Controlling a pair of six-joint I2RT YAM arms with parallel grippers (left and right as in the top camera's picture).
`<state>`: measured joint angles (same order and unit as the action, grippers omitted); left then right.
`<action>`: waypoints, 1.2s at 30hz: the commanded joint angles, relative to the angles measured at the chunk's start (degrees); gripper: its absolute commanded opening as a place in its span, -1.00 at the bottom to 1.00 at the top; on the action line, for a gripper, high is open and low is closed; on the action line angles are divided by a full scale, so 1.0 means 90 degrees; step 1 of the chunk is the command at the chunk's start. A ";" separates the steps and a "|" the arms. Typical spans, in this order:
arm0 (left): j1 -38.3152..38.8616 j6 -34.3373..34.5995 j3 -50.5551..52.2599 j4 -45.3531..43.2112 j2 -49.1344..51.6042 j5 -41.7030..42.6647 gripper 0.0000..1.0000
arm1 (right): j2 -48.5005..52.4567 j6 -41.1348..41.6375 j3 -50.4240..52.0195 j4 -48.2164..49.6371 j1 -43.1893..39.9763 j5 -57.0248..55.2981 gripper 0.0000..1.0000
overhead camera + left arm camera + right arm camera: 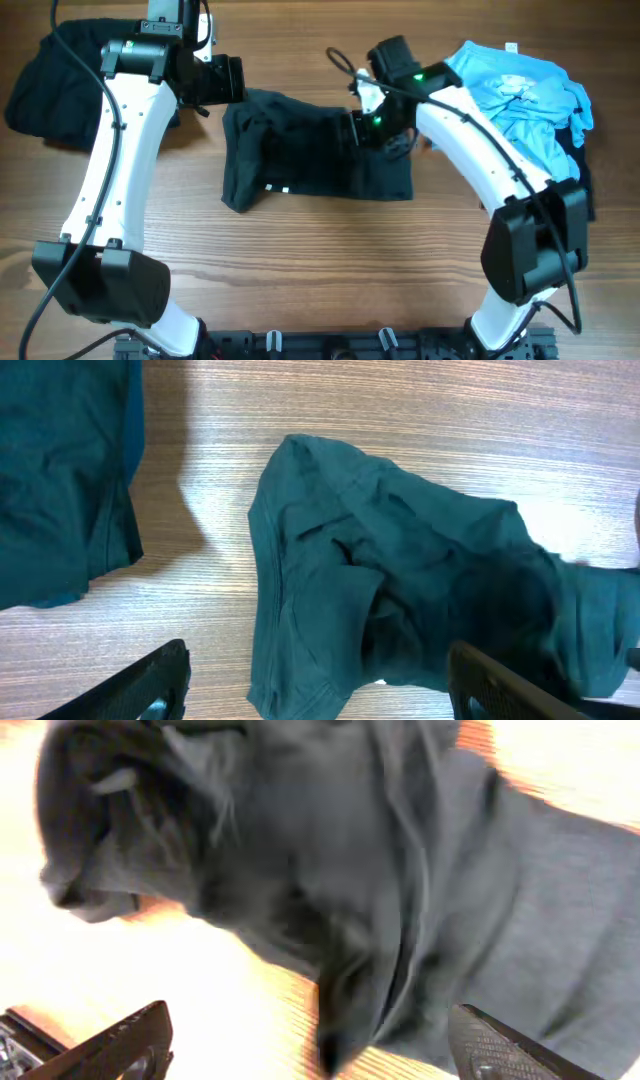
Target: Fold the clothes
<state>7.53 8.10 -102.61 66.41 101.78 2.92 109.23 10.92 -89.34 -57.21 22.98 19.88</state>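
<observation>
**Both Grippers Spread Wide by the Dark Shirt**

We see a dark shirt [310, 150] lying bunched and wrinkled in the middle of the wooden counter [320, 270].

The left arm [110, 170] goes up from its base at the near edge and bends over at the top. This makes the left gripper [232, 80] point mostly down, close by the shirt's left end. In the left wrist view its two fingers [160, 680] stand far apart. They hold nothing, and the shirt lies on the counter in front of them.

The right arm [480, 150] leans from its base across to the middle. The right gripper [362, 125] hangs over the right part of the dark shirt. In the right wrist view its fingers [120, 1050] are spread wide too. The cloth is very close to them and a fold sits in the gap, but the fingers do not pinch it. That view is blurry.

A second dark shirt [50, 85] lies in a heap at the far left corner, behind the left arm. A light blue shirt [520, 100] lies crumpled at the far right, on top of more dark cloth [585, 160].
</observation>
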 commanded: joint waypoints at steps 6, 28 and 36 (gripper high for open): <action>0.0012 0.0012 -0.0063 -0.0017 -0.0022 0.0058 0.64 | 0.0032 0.0146 0.0051 0.0044 -0.0102 0.0209 0.31; 0.0012 0.0010 -0.0063 -0.0027 -0.0022 0.0112 1.00 | 0.0109 -0.0049 0.0801 0.1770 0.0857 0.1129 -0.59; -0.0119 0.0010 -0.0046 0.0396 0.0554 0.0525 1.00 | -0.0471 -0.0325 -0.0753 0.0095 -0.0954 0.0729 0.61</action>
<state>7.53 8.23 -102.63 68.51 102.85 3.22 107.09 10.15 -94.78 -53.19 20.12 28.18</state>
